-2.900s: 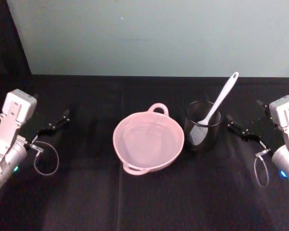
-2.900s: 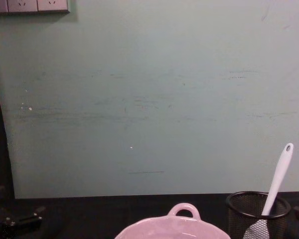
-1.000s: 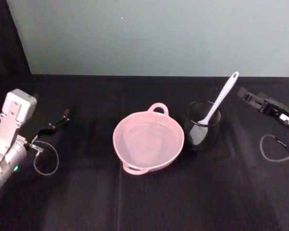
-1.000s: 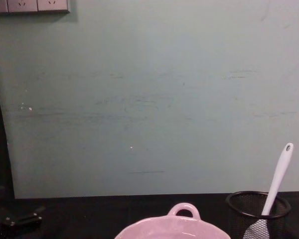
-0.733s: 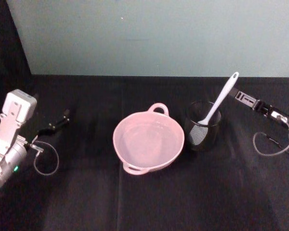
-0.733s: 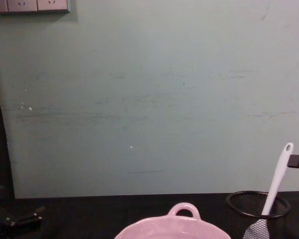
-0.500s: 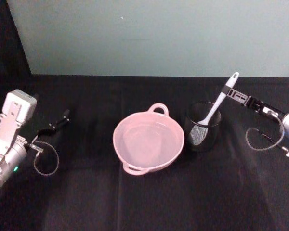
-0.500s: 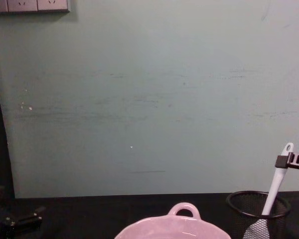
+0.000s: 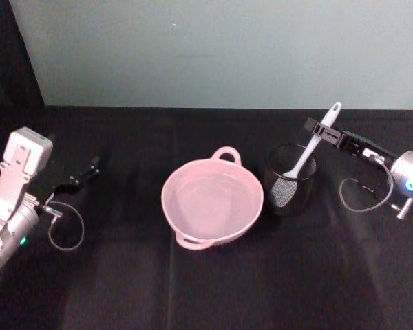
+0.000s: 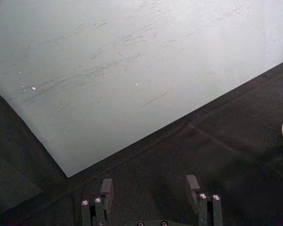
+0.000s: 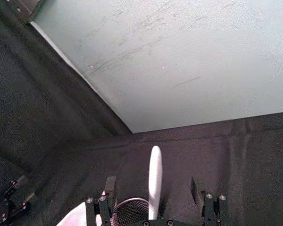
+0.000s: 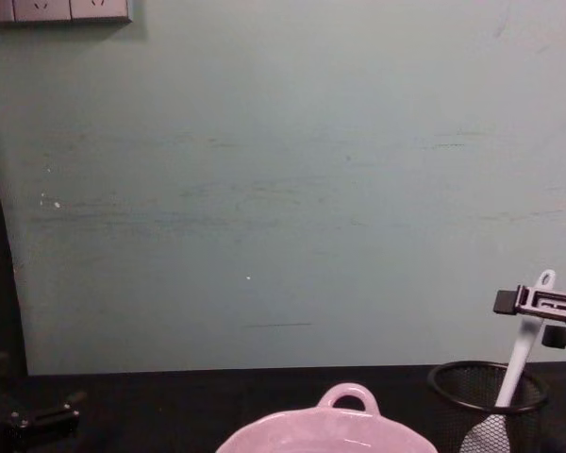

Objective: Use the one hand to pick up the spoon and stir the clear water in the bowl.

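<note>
Right hand (image 9: 319,129) reaches in level from the right, fingers spread astride the upper handle of the spoon (image 9: 303,161), gripping nothing; left hand (image 9: 82,173) parked, open.

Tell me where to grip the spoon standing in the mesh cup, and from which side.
Grip the spoon by its slim upper handle, below the holed tip, from the robot's right. Its scoop sits inside the mesh cup, so only the handle is free, leaning toward that side. The right gripper, open, straddles it; the left gripper is parked far left.
</note>
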Action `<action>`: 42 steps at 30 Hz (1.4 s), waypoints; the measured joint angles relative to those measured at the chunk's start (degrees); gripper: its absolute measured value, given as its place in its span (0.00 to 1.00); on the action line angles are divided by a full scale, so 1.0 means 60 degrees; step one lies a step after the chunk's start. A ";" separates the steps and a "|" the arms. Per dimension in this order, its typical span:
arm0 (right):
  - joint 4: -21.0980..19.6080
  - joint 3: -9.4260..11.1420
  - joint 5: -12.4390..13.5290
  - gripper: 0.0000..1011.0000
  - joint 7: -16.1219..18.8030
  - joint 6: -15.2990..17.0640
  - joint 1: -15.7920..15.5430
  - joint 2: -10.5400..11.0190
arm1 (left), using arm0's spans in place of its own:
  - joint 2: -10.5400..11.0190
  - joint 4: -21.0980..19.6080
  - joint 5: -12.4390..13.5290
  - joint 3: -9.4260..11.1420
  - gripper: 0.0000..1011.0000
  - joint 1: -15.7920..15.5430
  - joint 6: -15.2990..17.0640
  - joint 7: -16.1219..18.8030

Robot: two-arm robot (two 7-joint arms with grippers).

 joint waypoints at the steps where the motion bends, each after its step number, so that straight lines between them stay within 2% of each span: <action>1: 0.0000 -0.0020 0.0005 0.99 0.0010 -0.0011 0.0008 0.0004 | 0.0000 0.0000 0.0000 -0.0001 1.00 0.0001 -0.0001 0.0000; 7: 0.0001 -0.0020 0.0011 0.99 0.0018 -0.0018 0.0006 0.0007 | 0.0000 0.0000 0.0000 -0.0001 1.00 0.0000 0.0000 0.0000; 12: 0.0000 -0.0006 0.0010 0.92 0.0008 -0.0015 0.0001 0.0006 | 0.0000 0.0000 0.0000 0.0000 1.00 0.0000 0.0000 0.0000; 24: -0.0008 0.0013 0.0006 0.59 -0.0007 -0.0001 -0.0008 0.0006 | 0.0000 0.0000 0.0000 -0.0001 1.00 0.0000 0.0000 0.0000; 25: -0.0009 0.0014 0.0006 0.53 -0.0008 0.0001 -0.0010 0.0005 | 0.0000 0.0000 0.0000 0.0000 1.00 0.0000 -0.0001 0.0000; 27: -0.0011 0.0018 0.0006 0.49 -0.0009 0.0004 -0.0012 0.0006 | 0.0000 0.0000 0.0000 0.0000 1.00 0.0000 0.0000 0.0000; 33: -0.0017 0.0024 0.0006 0.27 -0.0013 0.0005 -0.0014 0.0005 | 0.0000 0.0000 0.0000 0.0000 1.00 0.0000 0.0000 0.0000; 35: -0.0016 0.0025 0.0006 0.23 -0.0013 0.0005 -0.0014 0.0005 | 0.0000 0.0000 0.0000 0.0000 1.00 0.0000 0.0000 0.0000; 36: -0.0016 0.0026 0.0007 0.17 -0.0014 0.0005 -0.0014 0.0005 | 0.0000 0.0000 0.0000 0.0000 1.00 0.0001 0.0000 0.0000; 39: -0.0016 0.0026 0.0008 0.12 -0.0014 0.0005 -0.0014 0.0005 | 0.0000 0.0000 0.0000 -0.0001 1.00 0.0000 0.0000 0.0000; 42: -0.0016 0.0026 0.0007 0.11 -0.0014 0.0005 -0.0014 0.0005 | 0.0000 0.0000 0.0000 0.0000 1.00 0.0001 0.0000 0.0000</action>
